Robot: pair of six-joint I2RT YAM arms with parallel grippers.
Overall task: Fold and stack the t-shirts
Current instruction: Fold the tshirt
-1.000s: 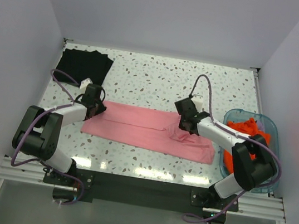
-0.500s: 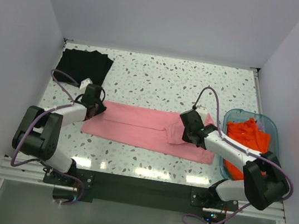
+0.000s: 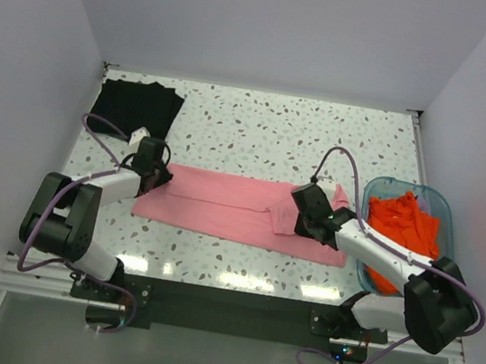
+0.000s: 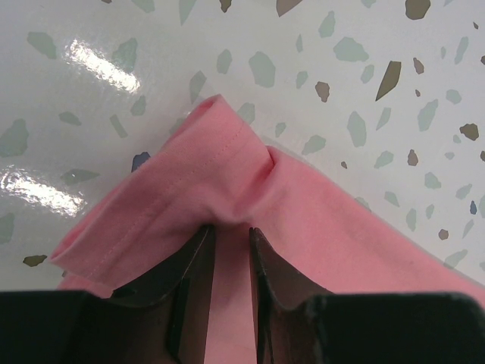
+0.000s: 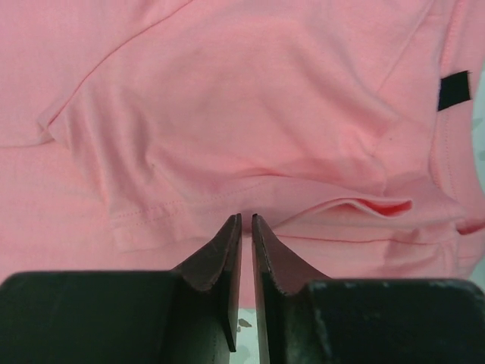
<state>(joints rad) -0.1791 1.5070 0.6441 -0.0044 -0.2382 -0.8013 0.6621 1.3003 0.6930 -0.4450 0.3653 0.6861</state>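
A pink t-shirt (image 3: 221, 204) lies folded into a long strip across the middle of the table. My left gripper (image 3: 158, 175) is at its upper left corner. In the left wrist view the left gripper (image 4: 231, 227) is shut on a bunched pinch of the pink t-shirt (image 4: 303, 220). My right gripper (image 3: 298, 210) sits over the strip's right part, by the folded-in sleeve. Its jaws (image 5: 246, 218) are almost together, with a hem fold of the pink t-shirt (image 5: 227, 114) drawn into their tips. A black t-shirt (image 3: 135, 106) lies folded at the back left.
A teal see-through tub (image 3: 437, 200) at the right edge holds orange-red t-shirts (image 3: 402, 220). A small black tag (image 5: 455, 89) shows on the pink cloth to the right of my right gripper. White walls close in the table on three sides.
My right gripper has slid toward the near right over the pink t-shirt and narrowed its jaws onto the cloth. The left gripper has kept its place and its hold.
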